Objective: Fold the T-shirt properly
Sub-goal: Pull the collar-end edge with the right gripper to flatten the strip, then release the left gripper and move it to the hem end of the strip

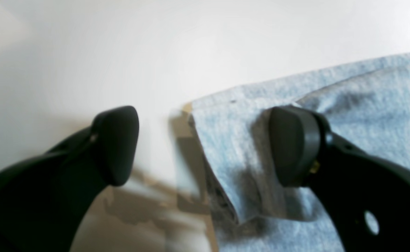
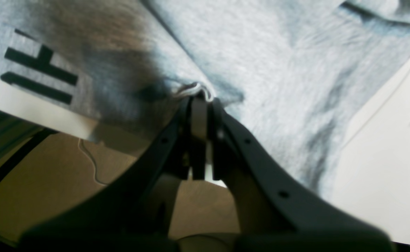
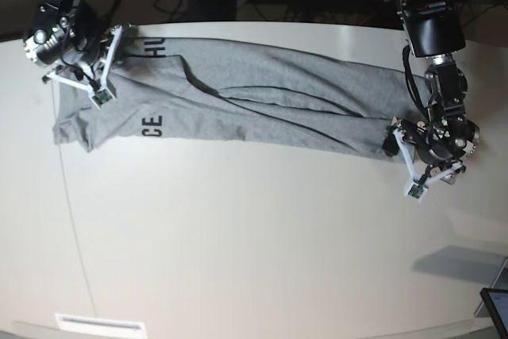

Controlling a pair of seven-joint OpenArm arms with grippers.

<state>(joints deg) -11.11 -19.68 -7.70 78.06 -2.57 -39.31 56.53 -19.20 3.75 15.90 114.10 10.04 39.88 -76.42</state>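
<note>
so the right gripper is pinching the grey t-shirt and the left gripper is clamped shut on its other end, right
Not quite. The right gripper does pinch the T-shirt, but the left gripper is wide open, its fingers straddling the shirt's corner without holding it, as the left wrist view shows.

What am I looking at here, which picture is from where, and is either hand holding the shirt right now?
This is a two-armed robot at a white table. The base view looks down on everything; the other two come from cameras on each wrist. A grey T-shirt, folded into a long strip, lies across the table. The right hand is shut on a pinch of the shirt's cloth. The left hand is open: one finger is over the cloth at the shirt's other end, the other over bare table, gripping nothing.
</note>
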